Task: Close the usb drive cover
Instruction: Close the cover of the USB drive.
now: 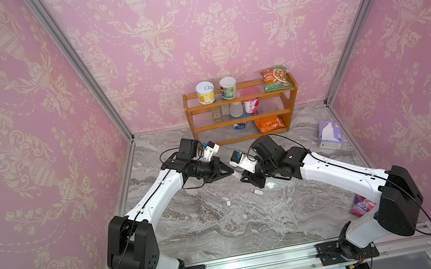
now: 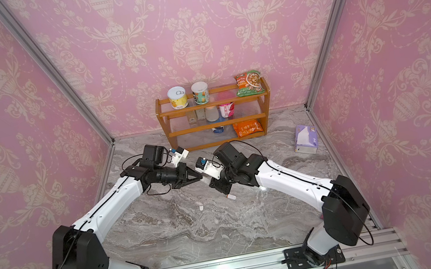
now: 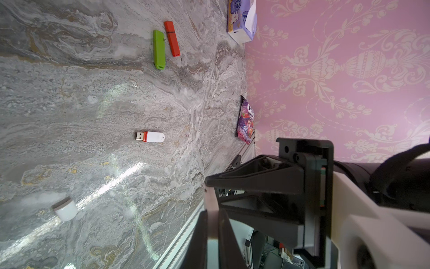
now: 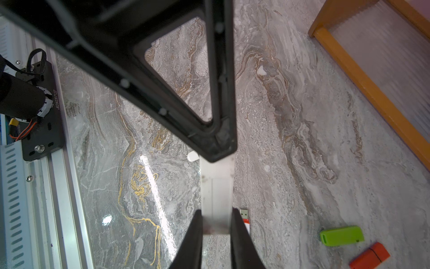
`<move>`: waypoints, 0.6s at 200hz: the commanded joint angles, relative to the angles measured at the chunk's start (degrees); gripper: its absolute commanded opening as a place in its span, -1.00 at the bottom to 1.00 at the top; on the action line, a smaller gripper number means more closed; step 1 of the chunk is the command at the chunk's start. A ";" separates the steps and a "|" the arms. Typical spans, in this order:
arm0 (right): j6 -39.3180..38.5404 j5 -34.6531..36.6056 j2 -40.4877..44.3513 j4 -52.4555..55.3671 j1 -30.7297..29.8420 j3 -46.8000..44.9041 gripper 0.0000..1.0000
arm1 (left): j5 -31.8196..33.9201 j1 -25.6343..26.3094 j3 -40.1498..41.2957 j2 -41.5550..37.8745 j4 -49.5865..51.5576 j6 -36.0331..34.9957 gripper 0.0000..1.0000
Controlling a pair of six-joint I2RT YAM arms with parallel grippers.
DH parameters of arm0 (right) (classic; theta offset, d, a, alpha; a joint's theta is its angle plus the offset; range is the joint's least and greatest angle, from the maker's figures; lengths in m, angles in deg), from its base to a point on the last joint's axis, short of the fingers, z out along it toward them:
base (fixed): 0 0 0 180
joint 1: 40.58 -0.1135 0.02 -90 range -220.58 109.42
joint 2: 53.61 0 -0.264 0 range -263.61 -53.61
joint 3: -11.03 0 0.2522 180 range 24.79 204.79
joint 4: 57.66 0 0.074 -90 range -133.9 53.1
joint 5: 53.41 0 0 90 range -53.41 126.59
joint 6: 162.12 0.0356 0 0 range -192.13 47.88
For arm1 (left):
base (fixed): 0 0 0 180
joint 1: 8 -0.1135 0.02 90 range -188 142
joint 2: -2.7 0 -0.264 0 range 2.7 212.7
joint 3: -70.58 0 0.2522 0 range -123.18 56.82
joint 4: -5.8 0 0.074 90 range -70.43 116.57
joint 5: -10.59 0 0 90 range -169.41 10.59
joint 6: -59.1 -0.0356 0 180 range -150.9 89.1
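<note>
1. Counter [image 1: 226, 235]: grey veined marble, pink papered walls on three sides.
2. Wooden rack [image 1: 236, 122] at the back edge, cans and packets on its shelves.
3. Arms meet over mid-counter. The left gripper [image 1: 232, 171] has its jaws closed on one end of a white object. The right gripper [image 4: 216, 188] has its jaws drawn close on the same white object.
4. Tissue box [image 1: 329, 135] near the right edge. Purple snack pouch [image 1: 362, 205] lies farther forward along that edge, partly under the right arm.
5. Green stick [image 3: 159, 50] and orange stick [image 3: 172, 38] lie side by side, both capped; seen in the wrist views only.
6. White USB drive [image 3: 150, 136] with a red collar lies flat, right of the counter's centre, just beside the right gripper, metal plug bare.
7. Its cover [image 3: 65, 210], small and white, lies on the counter to the drive's left, near it but apart.
</note>
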 commanded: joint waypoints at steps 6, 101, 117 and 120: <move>0.09 0.12 2.68 -16.46 1.00 1.65 -1.00 | -5.70 4.72 -0.85 2.03 6.48 -2.99 -1.00; 2.58 -1.59 1.92 -15.22 2.45 1.08 -1.00 | 3.73 4.43 -5.67 2.25 9.77 -3.40 -1.00; 2.83 -2.33 2.10 -14.47 2.38 -0.66 -1.00 | 5.61 1.20 -7.97 2.66 9.25 -1.78 -1.00; 2.89 -2.44 2.25 -14.44 2.40 -1.06 -1.00 | 5.73 0.67 -8.37 2.81 9.16 -1.51 -1.00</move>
